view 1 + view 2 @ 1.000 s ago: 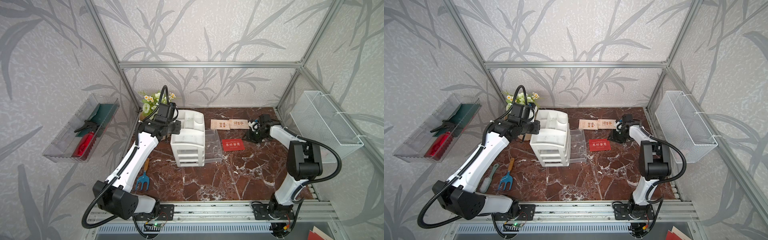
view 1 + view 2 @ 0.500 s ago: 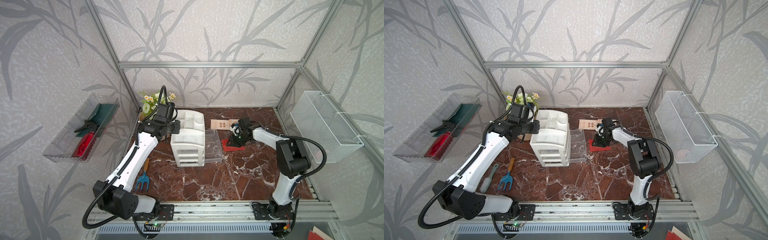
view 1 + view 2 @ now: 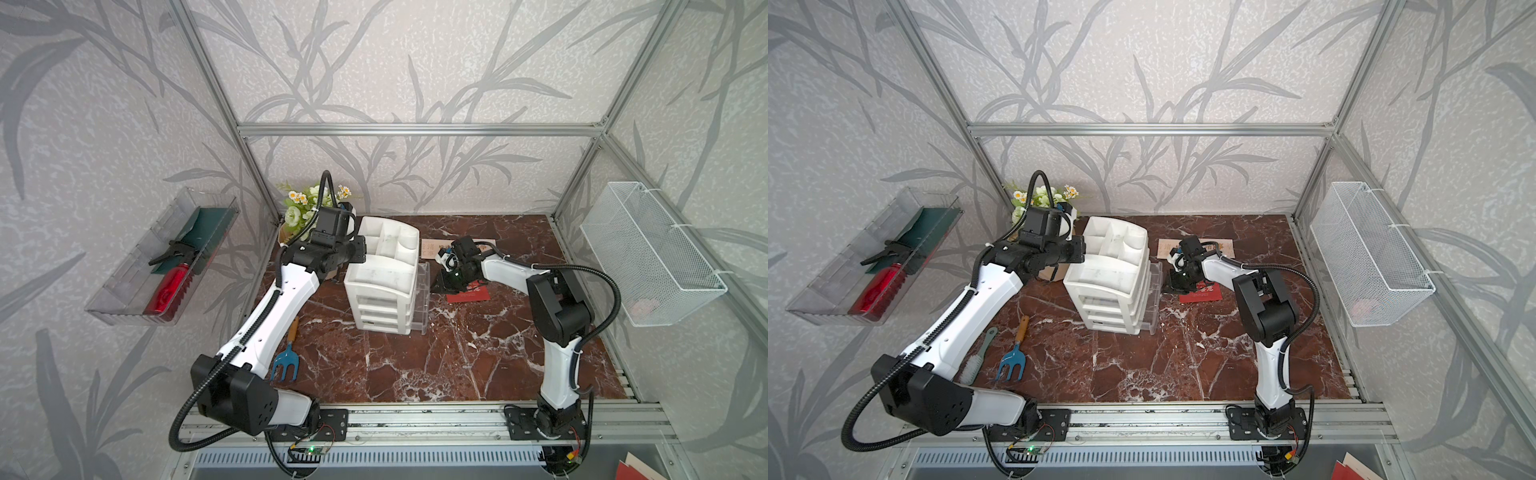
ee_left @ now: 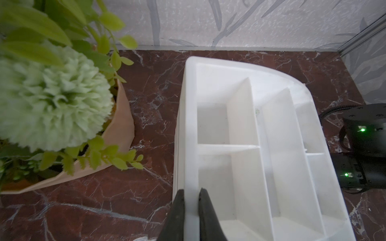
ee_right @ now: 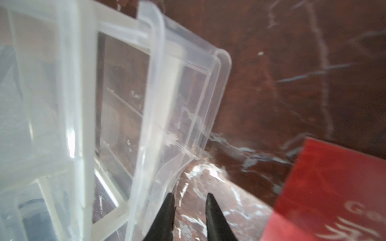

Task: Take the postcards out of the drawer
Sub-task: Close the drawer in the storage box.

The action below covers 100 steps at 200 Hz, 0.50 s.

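Observation:
The white organiser [image 3: 382, 270] stands mid-table with its see-through bottom drawer [image 3: 420, 286] pulled out to the right; nothing shows inside it. The red postcard [image 3: 471, 296] lies flat on the marble just right of the drawer. Two beige postcards [image 3: 1223, 249] lie behind it, partly hidden by the right arm. My left gripper [image 4: 191, 191] is shut on the organiser's [image 4: 271, 125] left top wall. Low by the drawer's [image 5: 177, 94] front corner, my right gripper [image 5: 190, 195] is open a little, with only marble between its fingertips and the red postcard [image 5: 334, 198] beside it.
A flower bouquet [image 3: 303, 203] sits at the back left, close to the left wrist. A blue hand fork [image 3: 286, 361] and a brush [image 3: 976, 357] lie at the front left. A clear tray [image 3: 162, 257] hangs on the left wall, a wire basket [image 3: 648, 249] on the right wall.
My right gripper has swung from the back right, past the beige postcards, down to the drawer's front, its jaws narrowing. The left jaws have closed onto the organiser's wall.

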Each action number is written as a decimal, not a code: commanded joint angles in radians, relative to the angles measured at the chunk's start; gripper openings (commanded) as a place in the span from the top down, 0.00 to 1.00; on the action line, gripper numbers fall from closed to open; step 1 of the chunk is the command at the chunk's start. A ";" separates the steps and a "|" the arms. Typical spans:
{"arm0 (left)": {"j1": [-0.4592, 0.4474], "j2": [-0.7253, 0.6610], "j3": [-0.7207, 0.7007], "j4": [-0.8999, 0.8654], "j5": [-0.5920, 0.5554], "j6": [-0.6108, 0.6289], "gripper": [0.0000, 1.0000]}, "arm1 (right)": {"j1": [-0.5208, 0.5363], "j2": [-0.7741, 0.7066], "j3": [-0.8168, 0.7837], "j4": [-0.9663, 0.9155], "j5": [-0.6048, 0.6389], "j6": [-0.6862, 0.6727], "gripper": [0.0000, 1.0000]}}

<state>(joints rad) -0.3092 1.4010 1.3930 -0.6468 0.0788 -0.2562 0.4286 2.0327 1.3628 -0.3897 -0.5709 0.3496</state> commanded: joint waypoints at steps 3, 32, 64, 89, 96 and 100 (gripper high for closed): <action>-0.023 0.030 -0.038 0.003 0.080 -0.050 0.88 | 0.022 0.025 0.032 0.063 -0.070 0.046 0.73; -0.039 0.036 -0.060 0.035 0.099 -0.081 0.88 | 0.036 0.064 0.075 0.086 -0.088 0.073 0.73; -0.047 0.041 -0.060 0.036 0.091 -0.089 0.87 | 0.035 0.087 0.111 0.106 -0.094 0.096 0.73; -0.047 0.025 -0.058 0.037 0.069 -0.085 0.72 | 0.018 0.092 0.137 0.092 -0.096 0.088 0.73; -0.045 0.023 -0.053 0.036 0.061 -0.080 0.69 | 0.013 0.088 0.141 0.083 -0.094 0.082 0.73; -0.045 0.023 -0.047 0.034 0.056 -0.074 0.68 | 0.012 0.084 0.142 0.078 -0.090 0.078 0.73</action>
<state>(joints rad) -0.3355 1.4113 1.3582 -0.5652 0.1192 -0.3328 0.4385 2.1132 1.4601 -0.3393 -0.6308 0.4335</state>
